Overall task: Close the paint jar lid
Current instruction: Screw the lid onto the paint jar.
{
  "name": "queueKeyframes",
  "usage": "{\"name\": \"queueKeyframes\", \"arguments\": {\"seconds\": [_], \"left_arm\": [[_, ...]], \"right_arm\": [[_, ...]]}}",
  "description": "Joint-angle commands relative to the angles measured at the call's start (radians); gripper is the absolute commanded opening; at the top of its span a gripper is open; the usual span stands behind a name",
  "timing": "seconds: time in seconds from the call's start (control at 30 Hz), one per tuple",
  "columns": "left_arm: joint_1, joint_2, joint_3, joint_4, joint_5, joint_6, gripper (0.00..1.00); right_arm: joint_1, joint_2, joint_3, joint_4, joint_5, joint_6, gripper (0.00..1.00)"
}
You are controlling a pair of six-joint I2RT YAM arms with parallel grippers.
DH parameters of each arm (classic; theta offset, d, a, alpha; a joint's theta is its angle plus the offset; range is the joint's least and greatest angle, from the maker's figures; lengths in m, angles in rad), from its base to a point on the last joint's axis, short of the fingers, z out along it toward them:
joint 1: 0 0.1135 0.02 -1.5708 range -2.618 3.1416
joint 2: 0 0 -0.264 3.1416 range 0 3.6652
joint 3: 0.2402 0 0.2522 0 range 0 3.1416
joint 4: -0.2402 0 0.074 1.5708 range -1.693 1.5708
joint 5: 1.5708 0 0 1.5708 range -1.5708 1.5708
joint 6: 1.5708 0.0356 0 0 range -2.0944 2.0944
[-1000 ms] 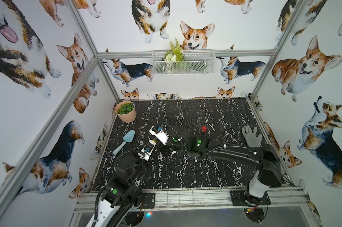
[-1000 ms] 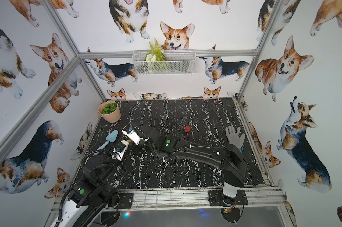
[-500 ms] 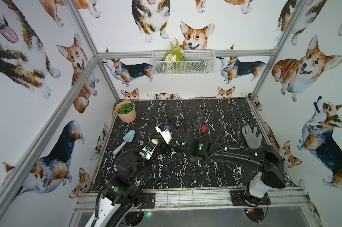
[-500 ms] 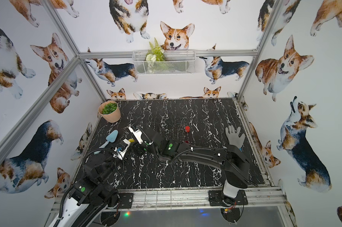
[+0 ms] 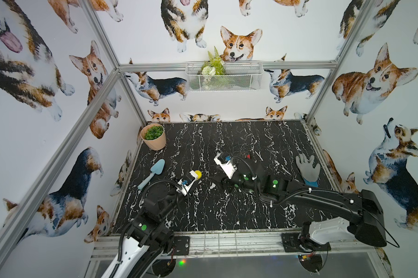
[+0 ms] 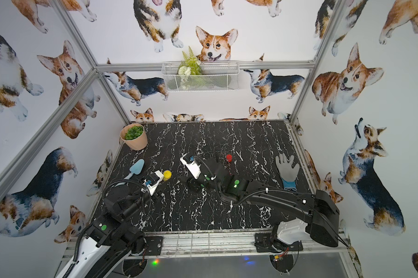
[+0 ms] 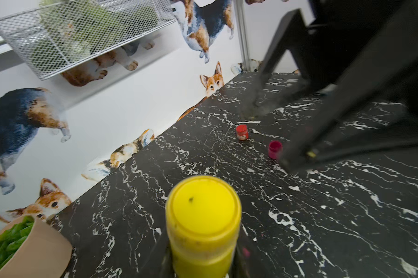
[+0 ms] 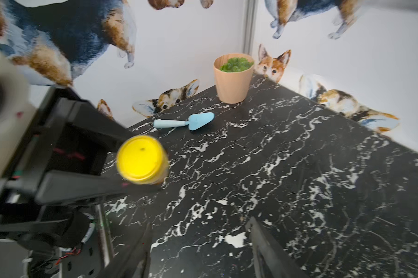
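- I find the left end effector (image 5: 195, 177) clenched on the yellow paint jar (image 7: 202, 240), its lid (image 7: 203, 204) seated on top, over the bench's (image 5: 227, 216) left half.
- The right end effector (image 8: 200, 243) is released and empty, near the jar but apart from it.
- A small red jar (image 6: 229, 158) stands farther right.

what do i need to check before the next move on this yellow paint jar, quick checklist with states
1. The left gripper is shut on the yellow paint jar: ok.
2. The yellow lid sits flat on the jar: ok.
3. The lid is turned fully tight: cannot tell.
4. The right gripper is open and apart from the jar: ok.
5. The right gripper is clear of the magenta jar: cannot tell; one finger looks close to it in the left wrist view.
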Motion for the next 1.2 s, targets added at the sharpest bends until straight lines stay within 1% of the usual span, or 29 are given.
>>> {"name": "queueKeyframes", "arguments": {"seconds": [0.0, 0.03, 0.07, 0.1, 0.2, 0.3, 0.47, 0.53, 0.87, 1.17], "left_arm": [[0.001, 0.019, 0.006, 0.051, 0.211, -0.024, 0.3], [0.001, 0.026, 0.005, 0.056, 0.252, -0.034, 0.3], [0.001, 0.031, 0.005, 0.063, 0.28, -0.041, 0.3], [0.001, 0.035, 0.005, 0.064, 0.298, -0.043, 0.3], [0.0, 0.042, 0.002, 0.07, 0.342, -0.054, 0.31], [0.001, 0.045, 0.003, 0.07, 0.345, -0.055, 0.31], [0.001, 0.042, 0.001, 0.072, 0.341, -0.056, 0.31], [0.0, 0.041, 0.001, 0.072, 0.334, -0.056, 0.31], [0.0, 0.032, 0.003, 0.069, 0.298, -0.049, 0.31], [0.001, 0.025, 0.005, 0.063, 0.262, -0.044, 0.31]], "right_arm": [[-0.043, -0.028, 0.013, -0.036, -0.284, -0.229, 0.64], [-0.042, -0.024, 0.028, -0.06, -0.322, -0.282, 0.64], [-0.042, -0.015, 0.051, -0.087, -0.352, -0.314, 0.59], [-0.042, -0.005, 0.073, -0.115, -0.369, -0.336, 0.57], [-0.043, 0.025, 0.116, -0.14, -0.415, -0.36, 0.55], [-0.042, 0.038, 0.128, -0.115, -0.479, -0.364, 0.54], [-0.041, 0.07, 0.158, -0.13, -0.477, -0.374, 0.52], [-0.041, 0.071, 0.155, -0.117, -0.496, -0.371, 0.51], [-0.024, 0.097, 0.167, -0.126, -0.472, -0.361, 0.36], [-0.007, 0.101, 0.152, -0.099, -0.426, -0.35, 0.29]]}}
